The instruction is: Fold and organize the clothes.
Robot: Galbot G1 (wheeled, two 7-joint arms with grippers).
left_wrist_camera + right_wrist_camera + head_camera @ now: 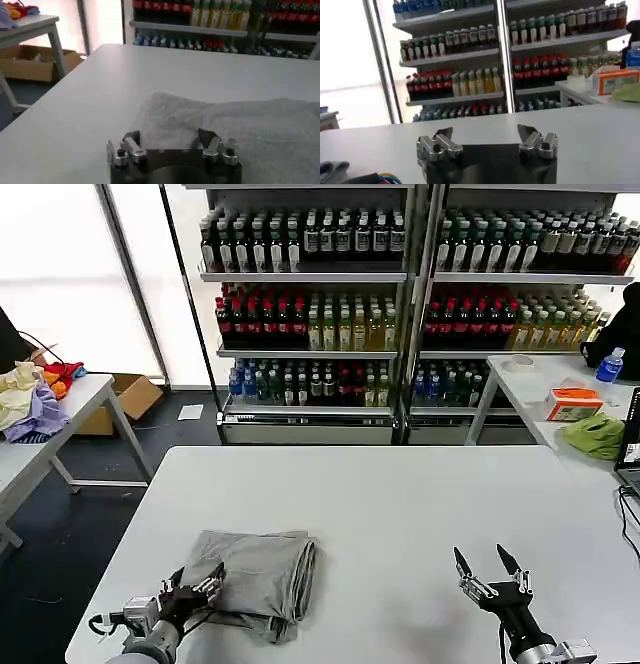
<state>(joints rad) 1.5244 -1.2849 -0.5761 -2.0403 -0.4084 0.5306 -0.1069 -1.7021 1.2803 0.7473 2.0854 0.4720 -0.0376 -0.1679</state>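
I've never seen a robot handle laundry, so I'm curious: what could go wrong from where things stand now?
1. The folded grey shirt lies near the table's front-left corner; a nudge from the left gripper, open at its near edge, might push it off or undo the fold.
2. Those fingers may pinch just the top layer, so lifting could unfold it.
The right gripper hovers open over bare table.

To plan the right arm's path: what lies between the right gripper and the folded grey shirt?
Only bare white table lies between the right gripper and the folded light grey cotton shirt, in the head view.
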